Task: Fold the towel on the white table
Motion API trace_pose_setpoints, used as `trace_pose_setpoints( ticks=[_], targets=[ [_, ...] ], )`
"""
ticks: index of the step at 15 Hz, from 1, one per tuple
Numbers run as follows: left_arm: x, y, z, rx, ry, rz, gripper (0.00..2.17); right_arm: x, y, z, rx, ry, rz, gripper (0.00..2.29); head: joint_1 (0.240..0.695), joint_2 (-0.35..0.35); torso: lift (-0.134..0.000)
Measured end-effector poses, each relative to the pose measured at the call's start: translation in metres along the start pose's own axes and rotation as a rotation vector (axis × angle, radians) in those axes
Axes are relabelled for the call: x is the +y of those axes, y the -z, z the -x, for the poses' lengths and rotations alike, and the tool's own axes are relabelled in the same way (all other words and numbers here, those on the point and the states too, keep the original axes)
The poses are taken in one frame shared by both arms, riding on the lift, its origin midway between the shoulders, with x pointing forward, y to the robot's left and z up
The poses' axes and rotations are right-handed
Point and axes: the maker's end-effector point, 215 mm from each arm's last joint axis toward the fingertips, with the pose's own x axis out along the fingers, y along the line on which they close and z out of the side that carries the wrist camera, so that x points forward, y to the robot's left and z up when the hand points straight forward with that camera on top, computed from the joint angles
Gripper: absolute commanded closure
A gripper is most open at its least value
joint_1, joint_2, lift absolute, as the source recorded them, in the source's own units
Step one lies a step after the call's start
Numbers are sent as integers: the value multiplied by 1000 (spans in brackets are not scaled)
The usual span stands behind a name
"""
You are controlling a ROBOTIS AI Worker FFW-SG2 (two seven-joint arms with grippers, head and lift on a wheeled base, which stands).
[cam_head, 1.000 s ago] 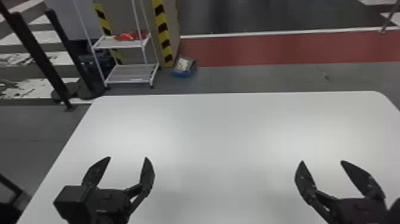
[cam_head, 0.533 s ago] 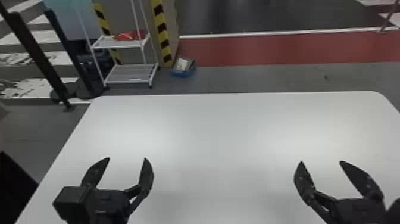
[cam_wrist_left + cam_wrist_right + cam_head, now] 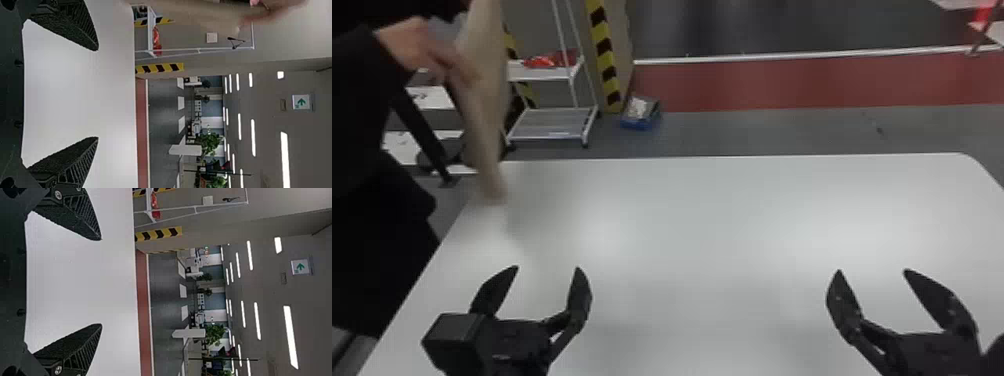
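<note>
Two fingers of L gripper [image 3: 547, 268] stand wide apart, above near L part of white table [image 3: 707, 225]. R gripper [image 3: 872, 271], well apart to its R, also above table w/ fingers spread. Towel [image 3: 488, 110], beige, hangs beyond L gripper & slightly L of it, by table's far L corner, in person's hand [image 3: 426, 46]; lower end blurred, table contact can't be confirmed. White rack [image 3: 547, 75] stands farther beyond L gripper.

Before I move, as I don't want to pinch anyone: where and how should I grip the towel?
Probably at the lower end of the towel, from over the table, with the open left gripper: the towel hangs long and narrow below a person's hand, which grips its upper part.
</note>
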Motion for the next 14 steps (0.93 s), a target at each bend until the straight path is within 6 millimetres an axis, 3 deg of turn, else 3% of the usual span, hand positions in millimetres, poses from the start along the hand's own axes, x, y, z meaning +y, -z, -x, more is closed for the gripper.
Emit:
trace_pose_setpoints(
  ticks=[14],
  targets=[
    [-1,1,0,1,2,0,63,0,0,0,0,0,-2,97,695,122,-126]
  ],
)
